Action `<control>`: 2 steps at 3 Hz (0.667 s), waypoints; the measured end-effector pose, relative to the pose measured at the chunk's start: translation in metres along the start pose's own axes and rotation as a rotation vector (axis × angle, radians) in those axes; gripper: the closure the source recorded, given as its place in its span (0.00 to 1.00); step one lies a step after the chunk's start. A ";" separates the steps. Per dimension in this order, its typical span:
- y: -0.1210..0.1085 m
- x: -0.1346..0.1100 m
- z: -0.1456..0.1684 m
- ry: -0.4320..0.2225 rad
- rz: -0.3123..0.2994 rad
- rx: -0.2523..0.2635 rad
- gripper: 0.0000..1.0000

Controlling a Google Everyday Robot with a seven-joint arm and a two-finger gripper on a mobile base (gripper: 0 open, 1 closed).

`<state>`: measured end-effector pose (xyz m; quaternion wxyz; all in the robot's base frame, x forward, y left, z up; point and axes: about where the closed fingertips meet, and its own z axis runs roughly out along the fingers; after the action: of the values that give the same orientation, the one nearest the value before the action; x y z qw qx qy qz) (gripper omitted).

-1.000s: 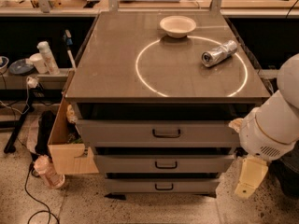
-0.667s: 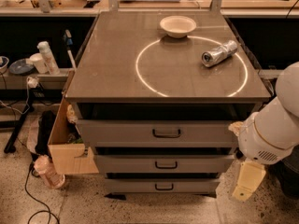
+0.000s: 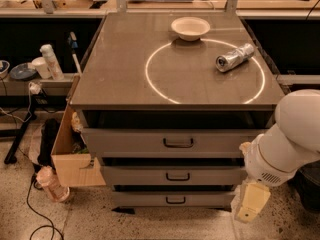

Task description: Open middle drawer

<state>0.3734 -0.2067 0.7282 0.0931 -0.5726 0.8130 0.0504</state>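
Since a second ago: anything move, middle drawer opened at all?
The cream claw, low by the grey drawer cabinet's right front, drifted slightly down and left with the white arm; nothing taken hold of. The wide grey metal middle drawer has not moved. White bowl and silver can on top stay put.

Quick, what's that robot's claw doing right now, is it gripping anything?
Claw: low to the right of the middle drawer, not at its handle; it is fully open.
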 end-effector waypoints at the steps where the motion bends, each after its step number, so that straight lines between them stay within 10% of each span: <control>1: 0.000 0.002 0.017 0.014 0.019 -0.005 0.00; 2: 0.000 0.004 0.035 0.036 0.029 -0.012 0.00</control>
<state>0.3755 -0.2038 0.6932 0.0743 -0.5621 0.8224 0.0463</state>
